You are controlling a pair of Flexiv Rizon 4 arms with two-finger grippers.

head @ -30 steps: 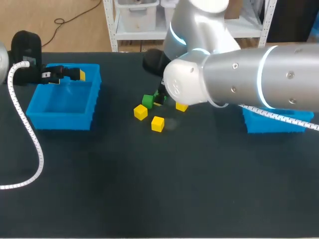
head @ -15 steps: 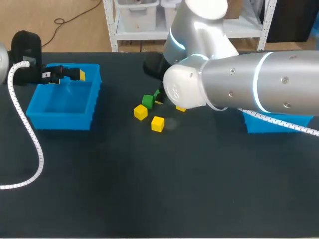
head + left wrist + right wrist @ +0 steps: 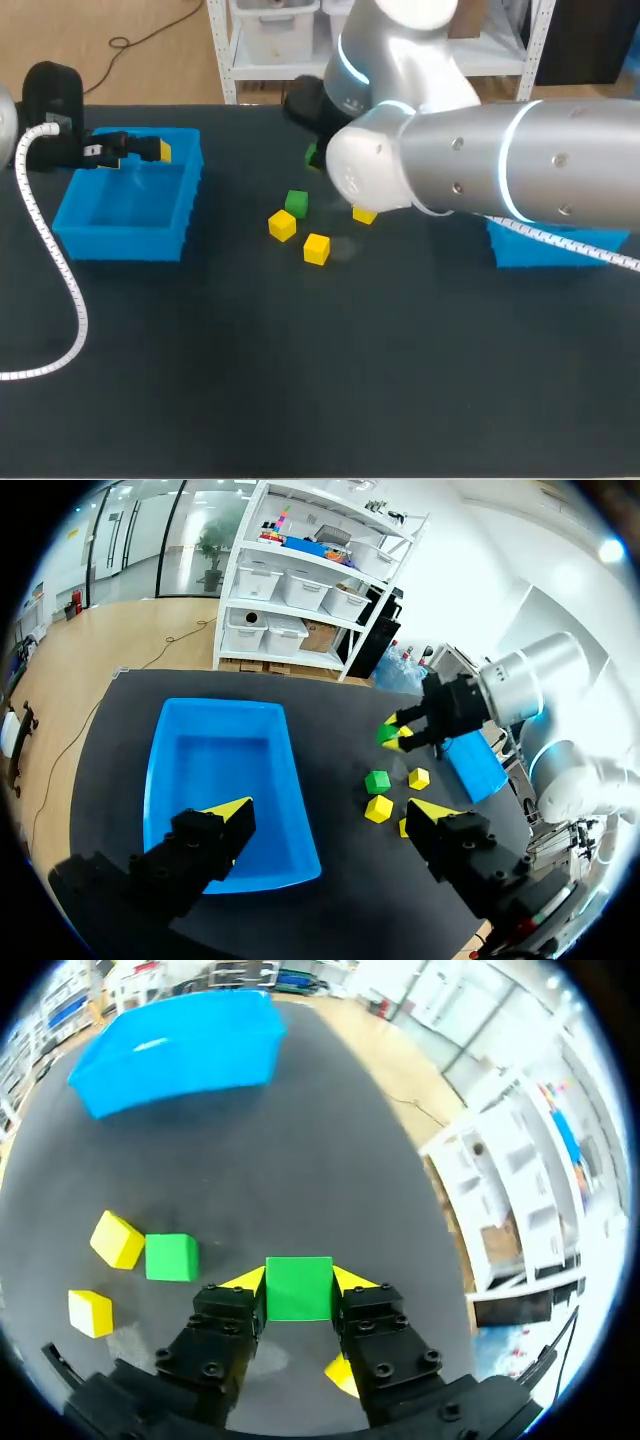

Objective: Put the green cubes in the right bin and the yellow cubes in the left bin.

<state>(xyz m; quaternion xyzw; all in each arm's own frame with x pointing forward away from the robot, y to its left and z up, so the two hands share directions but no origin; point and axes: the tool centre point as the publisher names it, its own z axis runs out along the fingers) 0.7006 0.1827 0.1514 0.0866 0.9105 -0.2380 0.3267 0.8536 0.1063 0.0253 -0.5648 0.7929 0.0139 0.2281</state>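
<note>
One black table [image 3: 300, 400] carries everything. The right arm [image 3: 500, 170] lies across it and covers most of the right bin [image 3: 560, 248], from which all places here are given. Well to the left of that bin, at the table's other end, sits the left bin [image 3: 130, 210]. The left tool [image 3: 150, 150] is above its far rim, fingers spread wide with nothing between them.

The right tool [image 3: 298, 1280] is clamped on a green cube [image 3: 298, 1292], one yellow-tipped finger pressing each side. This held cube is left of the right bin and further back, well apart from it. The right wrist view looks away from the right bin toward the left one, so the target lies behind the tool. I judge the carry must swing rightward and nearer, and the right arm is plainly the closer one.

Also left of the right bin and well apart from it, a loose green cube [image 3: 296, 203] and four yellow cubes [image 3: 316, 248] rest on the table.
</note>
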